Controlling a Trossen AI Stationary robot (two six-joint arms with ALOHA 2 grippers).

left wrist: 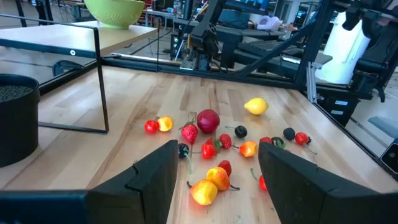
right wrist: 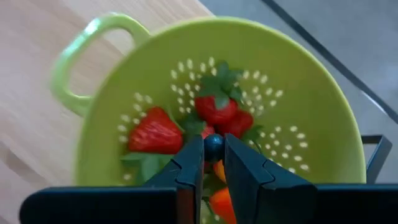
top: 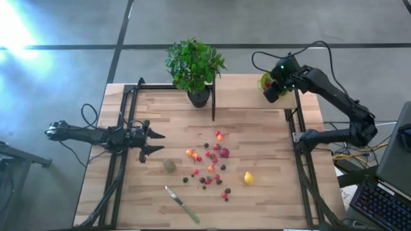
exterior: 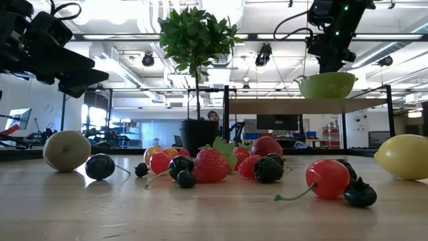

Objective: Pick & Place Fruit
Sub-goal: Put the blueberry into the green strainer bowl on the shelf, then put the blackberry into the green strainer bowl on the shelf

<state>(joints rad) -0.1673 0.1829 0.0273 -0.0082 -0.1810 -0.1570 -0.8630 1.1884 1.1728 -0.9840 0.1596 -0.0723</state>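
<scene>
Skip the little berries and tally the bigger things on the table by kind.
Lemon: 1
Dull-green ball: 1
Dark-red ball: 1
Knife: 1
Potted plant: 1
Green bowl: 1
Total: 6

Right arm reached out part way, elbow bent, wrist angled down. Right gripper [right wrist: 213, 163] had its fingers [right wrist: 189, 168] drawn close, a small dark berry [right wrist: 213, 147] pinched between the tips. Left arm lay low and nearly level, forearm straight. Left gripper [top: 156, 142] held nothing; its fingers [left wrist: 152, 177] stood spread, a wide gap between the jaws.
</scene>
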